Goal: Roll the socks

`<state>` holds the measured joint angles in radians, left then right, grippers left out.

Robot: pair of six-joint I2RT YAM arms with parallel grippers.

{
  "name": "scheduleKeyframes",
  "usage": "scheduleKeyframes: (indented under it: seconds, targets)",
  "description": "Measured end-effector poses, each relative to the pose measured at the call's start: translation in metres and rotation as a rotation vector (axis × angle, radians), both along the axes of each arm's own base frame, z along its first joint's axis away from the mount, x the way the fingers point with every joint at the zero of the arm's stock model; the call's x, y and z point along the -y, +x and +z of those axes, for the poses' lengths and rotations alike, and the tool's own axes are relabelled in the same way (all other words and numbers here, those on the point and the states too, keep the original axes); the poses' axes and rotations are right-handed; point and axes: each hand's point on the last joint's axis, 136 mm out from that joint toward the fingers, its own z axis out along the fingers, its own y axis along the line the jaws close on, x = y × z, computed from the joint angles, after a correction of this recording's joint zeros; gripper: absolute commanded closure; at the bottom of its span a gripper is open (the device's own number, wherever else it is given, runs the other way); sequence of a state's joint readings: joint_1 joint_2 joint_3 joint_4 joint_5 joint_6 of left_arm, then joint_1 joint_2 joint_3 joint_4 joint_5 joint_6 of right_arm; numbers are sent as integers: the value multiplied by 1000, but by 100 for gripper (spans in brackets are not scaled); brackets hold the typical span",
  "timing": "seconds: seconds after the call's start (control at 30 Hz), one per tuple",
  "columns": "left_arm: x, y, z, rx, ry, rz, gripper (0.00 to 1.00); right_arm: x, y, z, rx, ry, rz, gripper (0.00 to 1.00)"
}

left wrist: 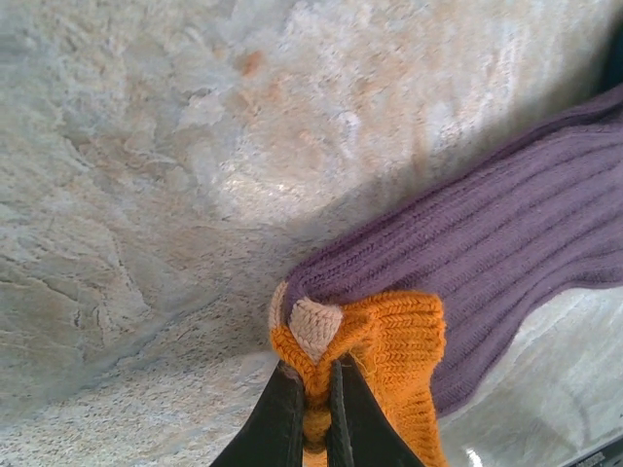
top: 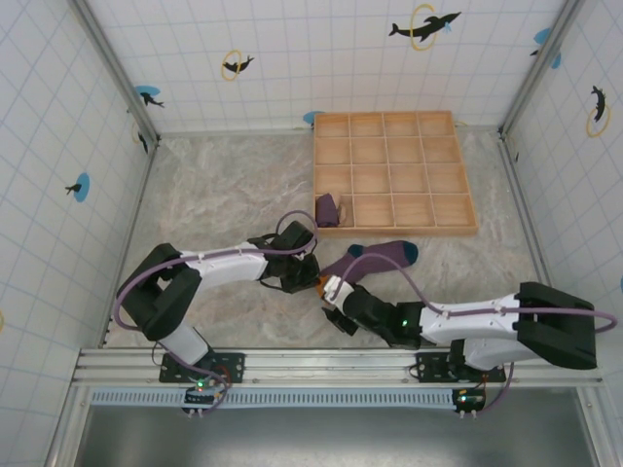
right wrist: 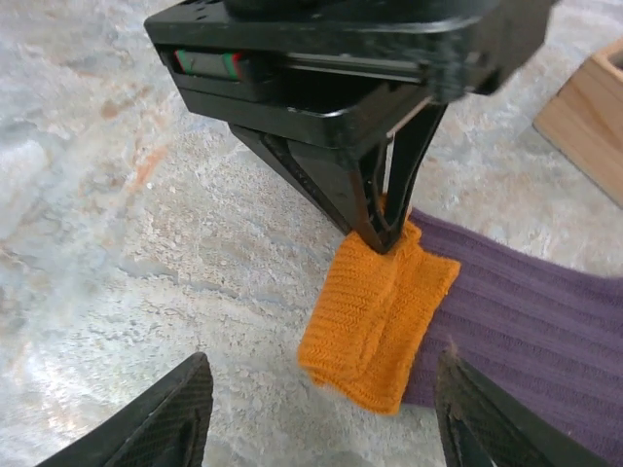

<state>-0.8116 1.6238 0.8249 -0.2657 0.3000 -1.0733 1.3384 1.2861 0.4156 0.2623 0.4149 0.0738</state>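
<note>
Hidden, top view: fingertips of the left hand (top: 308,276) tucked under its own wrist housing; orange cuff (top: 319,283) no more than a sliver between it and the right hand (top: 333,295).
Cut off, left wrist view: purple sock (left wrist: 506,243) running out at the right edge, toe end out of frame; dark fingers (left wrist: 282,428) cropped by the bottom edge.
Cut off, right wrist view: tray (right wrist: 584,117) just a wooden corner at the upper right; sock leg leaving at the lower right.
Hard to make out: dark purple bundle (top: 328,209) in the tray's lower-left compartment, shape unclear, partly behind the tray wall.
Left arm pose: extended from the lower left toward frame centre, wrist bent down to the table (top: 224,195).
Left hand state: clamped shut on the folded edge of the orange cuff, with a beige inner patch (left wrist: 313,326) exposed just above the pinch.
Right arm pose: extended from the lower right toward the left, low along the near edge, wrist aimed at the cuff.
Right hand state: spread open, gripping nothing, one finger on each side of the cuff and apart from it; contact with the table impossible to tell.
Sock location: flat on the table at centre, just below the tray, teal toe (top: 411,253) to the right, cuff at lower left, folded back over the purple leg.
</note>
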Motion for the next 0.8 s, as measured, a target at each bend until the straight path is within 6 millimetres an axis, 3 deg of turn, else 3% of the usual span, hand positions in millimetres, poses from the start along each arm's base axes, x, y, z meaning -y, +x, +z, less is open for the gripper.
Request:
scheduleKeyframes:
  seconds: [0.33,0.47,0.8]
  targets:
    - [-1,-4,-1,-21,4,-5,100,-15,1,-21,175,-110,65,50]
    - [-1,-5,-1,-26,1,-10,100,-17,3,-27,194,-127,77,61]
    - [-2,-6,-1,-38,-3,-9,100,-11,14,-44,182,-172,53,65]
